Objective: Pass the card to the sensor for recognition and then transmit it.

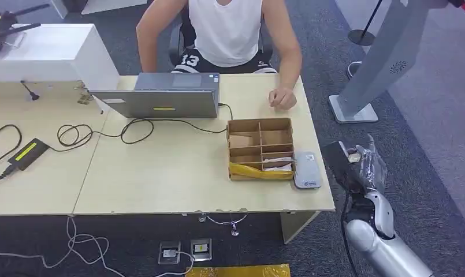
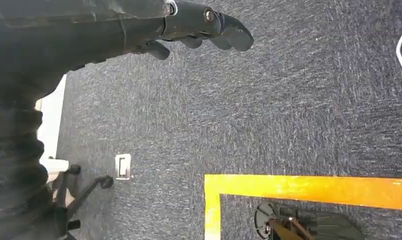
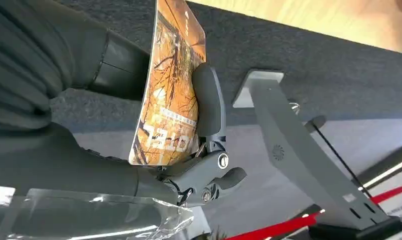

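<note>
Orange and printed, the card (image 3: pixel 171 90) stands pinched between the thumb and fingers (image 3: pixel 208 105) of the right hand (image 1: pixel 360 164), which is raised off the table's (image 1: pixel 160 184) right edge. The sensor (image 1: pixel 307 169) lies on the table just left of that hand, touching the box (image 1: pixel 260 149). The left hand (image 2: pixel 189 25) hangs over carpet, fingers stretched out, holding nothing.
</note>
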`<state>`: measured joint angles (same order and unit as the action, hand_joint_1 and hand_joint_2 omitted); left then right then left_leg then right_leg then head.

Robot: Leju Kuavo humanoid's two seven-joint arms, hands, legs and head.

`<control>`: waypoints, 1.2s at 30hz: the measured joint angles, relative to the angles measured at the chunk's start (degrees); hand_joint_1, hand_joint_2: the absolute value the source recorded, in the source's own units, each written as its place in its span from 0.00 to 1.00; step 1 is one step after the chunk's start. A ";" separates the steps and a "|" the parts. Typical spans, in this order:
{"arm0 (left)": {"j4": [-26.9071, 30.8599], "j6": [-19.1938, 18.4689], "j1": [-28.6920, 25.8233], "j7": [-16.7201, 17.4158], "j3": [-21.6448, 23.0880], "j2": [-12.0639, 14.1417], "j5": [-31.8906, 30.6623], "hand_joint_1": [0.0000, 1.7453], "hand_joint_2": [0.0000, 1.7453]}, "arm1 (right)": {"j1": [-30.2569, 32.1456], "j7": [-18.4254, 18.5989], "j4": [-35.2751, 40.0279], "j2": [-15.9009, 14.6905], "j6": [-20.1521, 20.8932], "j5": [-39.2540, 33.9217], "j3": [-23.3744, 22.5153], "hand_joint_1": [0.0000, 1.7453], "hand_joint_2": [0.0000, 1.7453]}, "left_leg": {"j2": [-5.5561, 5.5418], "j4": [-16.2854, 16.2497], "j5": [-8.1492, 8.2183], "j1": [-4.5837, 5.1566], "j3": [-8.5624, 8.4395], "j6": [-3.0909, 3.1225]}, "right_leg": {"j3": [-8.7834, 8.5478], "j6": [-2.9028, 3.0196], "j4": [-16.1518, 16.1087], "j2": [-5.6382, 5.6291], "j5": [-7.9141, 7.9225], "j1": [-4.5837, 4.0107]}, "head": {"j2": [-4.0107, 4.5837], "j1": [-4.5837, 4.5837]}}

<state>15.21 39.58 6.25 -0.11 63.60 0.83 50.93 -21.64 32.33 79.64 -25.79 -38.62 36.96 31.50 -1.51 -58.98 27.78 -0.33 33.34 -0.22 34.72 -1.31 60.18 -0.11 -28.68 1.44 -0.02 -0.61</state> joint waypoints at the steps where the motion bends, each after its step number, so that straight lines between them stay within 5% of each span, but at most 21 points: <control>1: 0.00 0.00 0.01 0.13 0.00 0.00 0.02 0.00 1.00 | 0.00 0.00 -0.52 -0.02 0.28 0.00 0.00 1.00 1.00 | 0.00 0.00 0.00 0.00 0.00 0.00 | 0.00 0.00 0.00 0.00 0.00 0.00 | 0.00 0.00; 10: 0.00 0.02 0.05 0.15 0.00 0.00 0.22 0.00 1.00 | -1.54 -2.58 -6.65 1.49 5.20 0.50 0.81 1.00 1.00 | -0.01 0.02 0.00 -0.02 0.04 -0.01 | -0.01 0.00 0.01 0.01 0.00 -0.01 | 0.00 0.00; 36: 0.02 -0.09 0.21 0.76 0.02 0.07 -0.59 0.00 1.00 | -7.27 -8.09 -22.27 8.52 6.36 -0.11 4.94 1.00 1.00 | -0.04 0.02 -0.01 -0.02 0.03 -0.01 | -0.01 0.00 0.01 0.00 0.00 -0.02 | 0.00 -0.02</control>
<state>15.23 39.50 6.46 0.66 63.63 0.90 50.34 -28.91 24.24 57.37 -17.27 -32.26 36.85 36.44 -1.55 -58.97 27.77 -0.36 33.38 -0.23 34.71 -1.31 60.19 -0.11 -28.68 1.43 -0.02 -0.63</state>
